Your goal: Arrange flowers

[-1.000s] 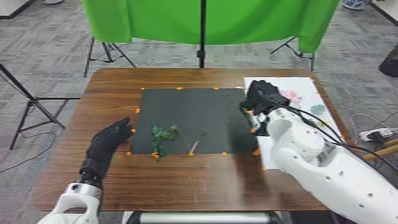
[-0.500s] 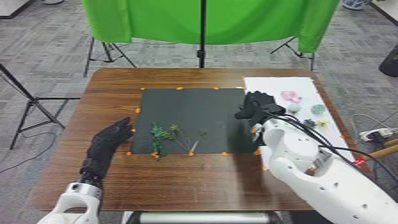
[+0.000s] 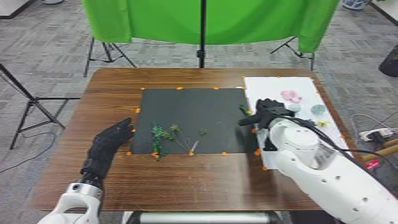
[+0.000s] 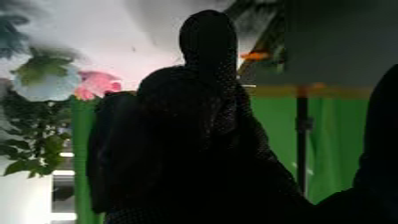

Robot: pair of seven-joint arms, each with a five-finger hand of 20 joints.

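Observation:
In the head view, my right hand (image 3: 267, 109) is over the left edge of the white sheet, its thumb spread from its fingers. A green stem (image 3: 243, 108) lies by the black mat's right edge, just beyond the thumb. In the right wrist view, that hand (image 4: 200, 125) is open, with a pink flower (image 4: 96, 85) and a white flower (image 4: 44, 84) farther off. My left hand (image 3: 113, 134) is open beside the mat's left edge. Green sprigs (image 3: 157, 136) and a thin pale stem (image 3: 194, 146) lie on the mat's near left part.
The black mat (image 3: 191, 107) has orange tabs round it. On the white sheet (image 3: 282, 83) beside it are a pink flower (image 3: 290, 96), a pale green one (image 3: 318, 108) and a yellow one (image 3: 322, 123). A green cloth (image 3: 151, 22) hangs beyond the brown table (image 3: 133, 185).
My right hand has moved down toward the table and a little to the side. The left hand has kept still.

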